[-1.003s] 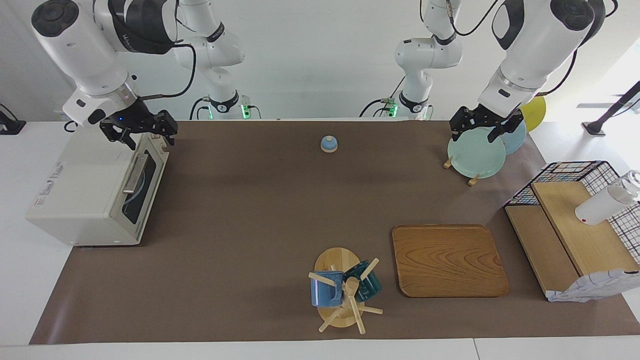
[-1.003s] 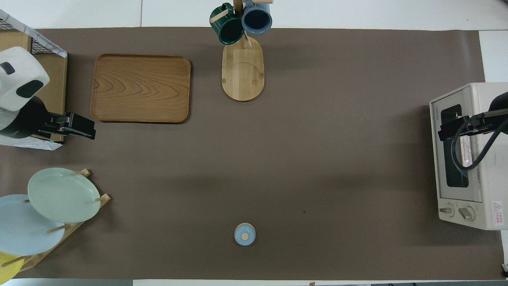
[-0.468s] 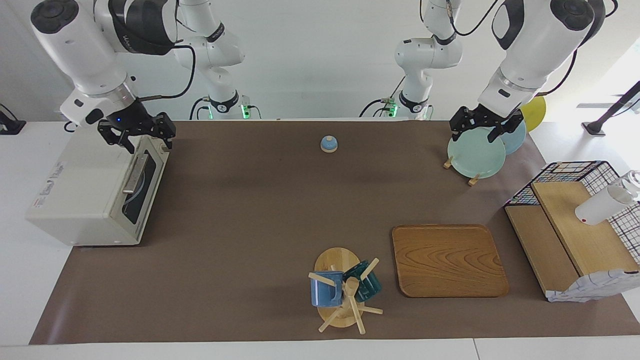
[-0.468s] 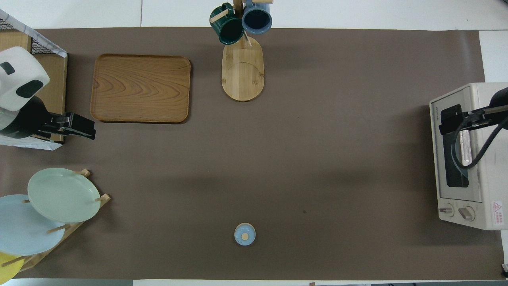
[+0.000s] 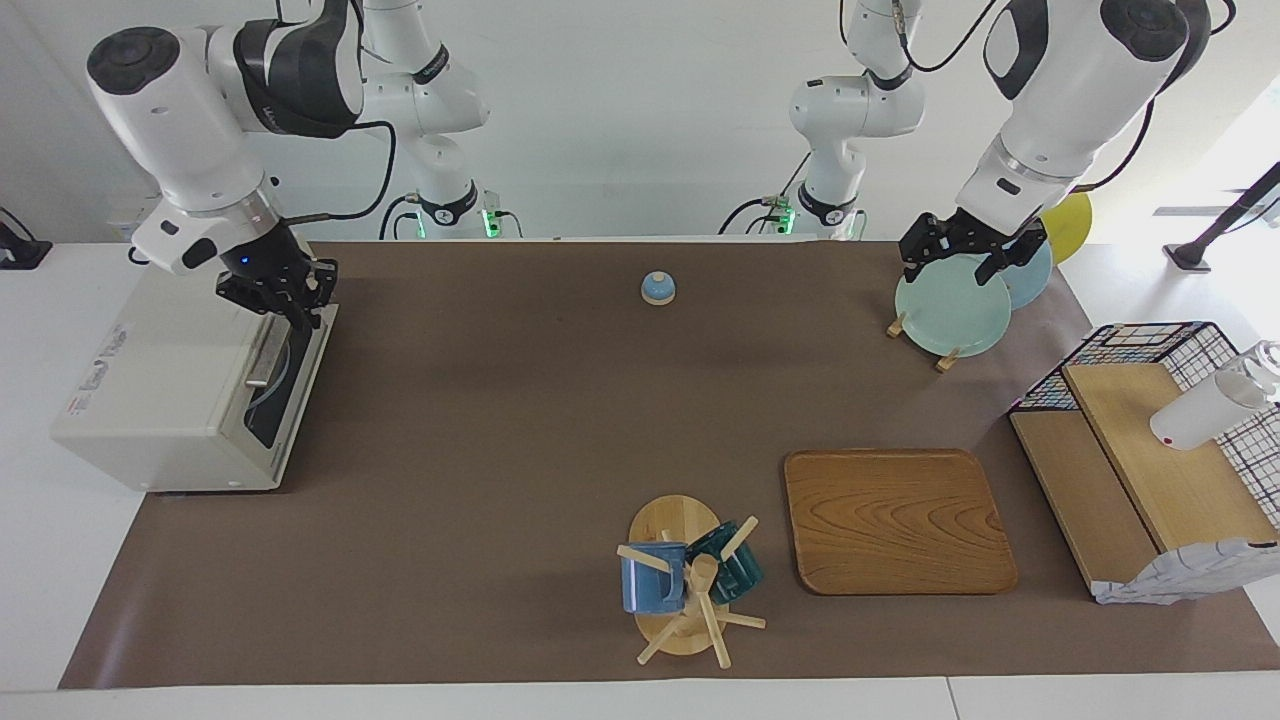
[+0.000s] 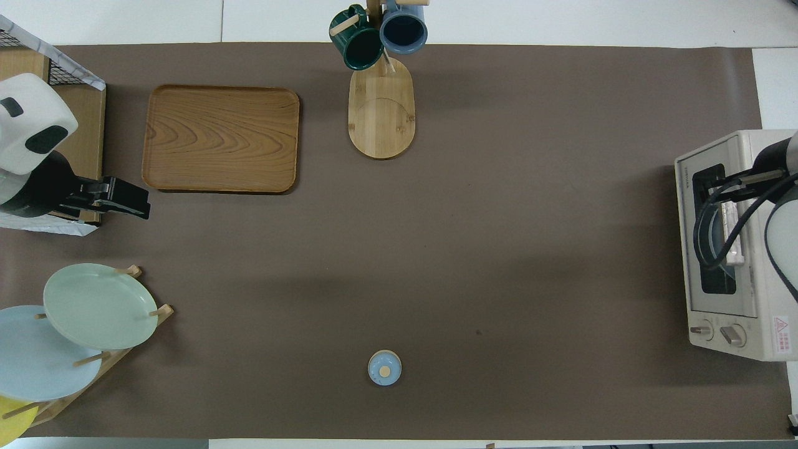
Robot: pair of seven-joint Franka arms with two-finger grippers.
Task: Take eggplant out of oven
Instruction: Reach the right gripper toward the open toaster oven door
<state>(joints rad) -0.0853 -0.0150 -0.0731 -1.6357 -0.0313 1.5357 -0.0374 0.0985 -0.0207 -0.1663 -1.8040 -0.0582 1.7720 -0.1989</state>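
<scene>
The boxy cream-white toaster oven [image 5: 190, 390] sits at the left of the facing view, its dark glass door closed; the eggplant can't be seen. The right gripper [image 5: 290, 300] hangs at the door's top edge by the metal bar handle [image 5: 268, 348], its finger state unclear. The left gripper [image 5: 968, 258] waits over the mint-green plate [image 5: 950, 310], fingers spread and empty.

Brown-matted table [image 5: 480, 420] bearing oven [image 5: 180, 385], tray [image 5: 897, 522], bell [image 5: 657, 288]
</scene>
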